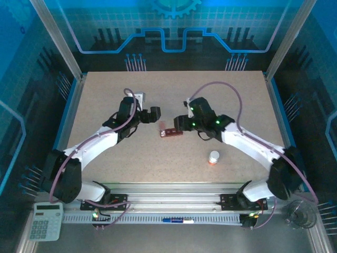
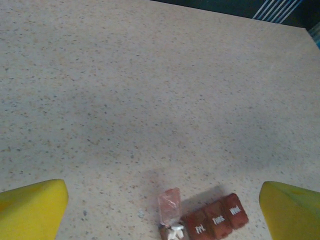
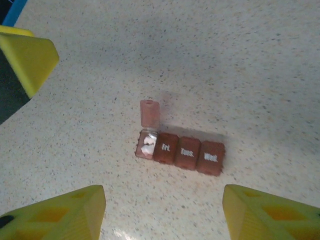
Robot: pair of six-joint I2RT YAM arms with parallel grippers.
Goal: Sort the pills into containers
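Observation:
The containers [image 3: 189,151] are a dark reddish-brown strip of compartments lying flat on the speckled table. Three lids are shut and labelled "Fri", "Tues" and "Wed". The leftmost compartment's lid [image 3: 149,114] stands open, with white pills [image 3: 148,145] inside. In the top view the strip [image 1: 171,133] lies between both arms. My right gripper [image 3: 162,200] hovers open above it, its yellow fingers [image 3: 65,215] wide apart and holding nothing. My left gripper [image 2: 162,197] is open too, with the strip [image 2: 215,221] at the bottom edge of its view.
A small white cylinder [image 1: 214,156] stands on the table to the right of the strip, near the right arm. A calculator [image 1: 45,221] lies off the table at the front left. The left gripper's yellow finger [image 3: 27,57] shows in the right wrist view's upper left.

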